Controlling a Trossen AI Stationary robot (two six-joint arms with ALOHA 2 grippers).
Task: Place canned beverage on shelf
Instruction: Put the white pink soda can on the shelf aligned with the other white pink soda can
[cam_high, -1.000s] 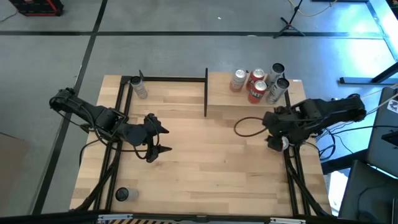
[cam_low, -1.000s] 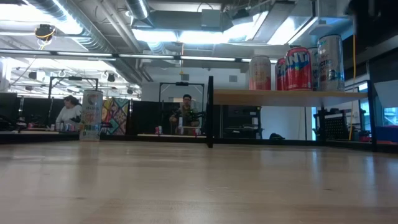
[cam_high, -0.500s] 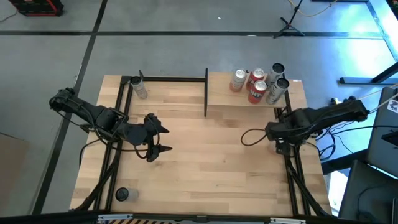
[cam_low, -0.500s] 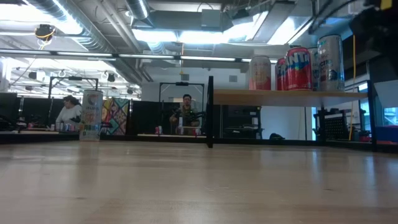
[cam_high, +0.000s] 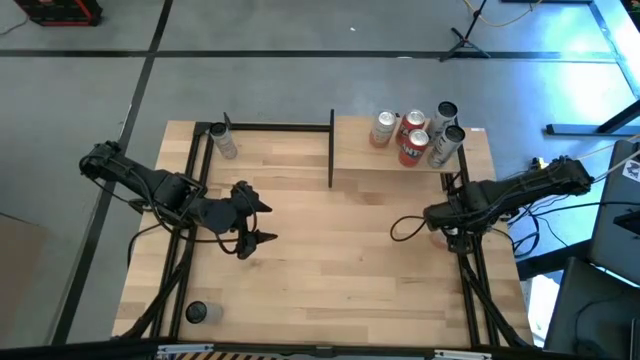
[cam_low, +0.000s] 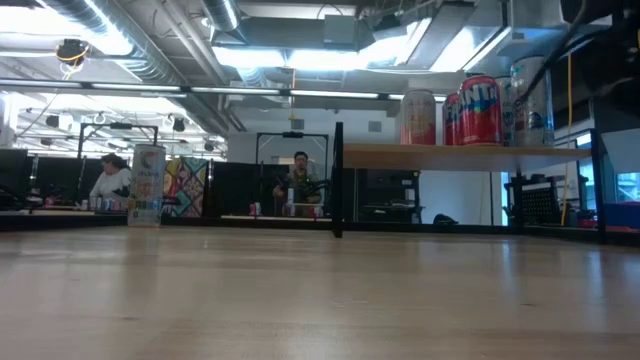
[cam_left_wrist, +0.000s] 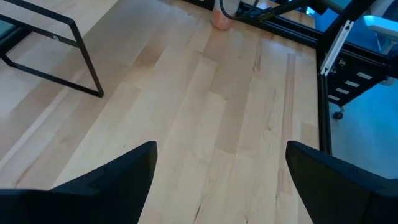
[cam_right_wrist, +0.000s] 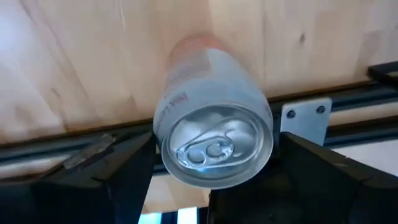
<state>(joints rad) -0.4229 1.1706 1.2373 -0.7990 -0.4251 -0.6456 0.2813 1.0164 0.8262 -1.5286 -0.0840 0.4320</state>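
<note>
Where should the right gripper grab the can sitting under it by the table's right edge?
Grip the can around its cylindrical side wall, just below the rim, coming straight down. It stands upright with its pull-tab top facing the right gripper, whose open fingers already flank it. Watch the black frame rail alongside.
</note>
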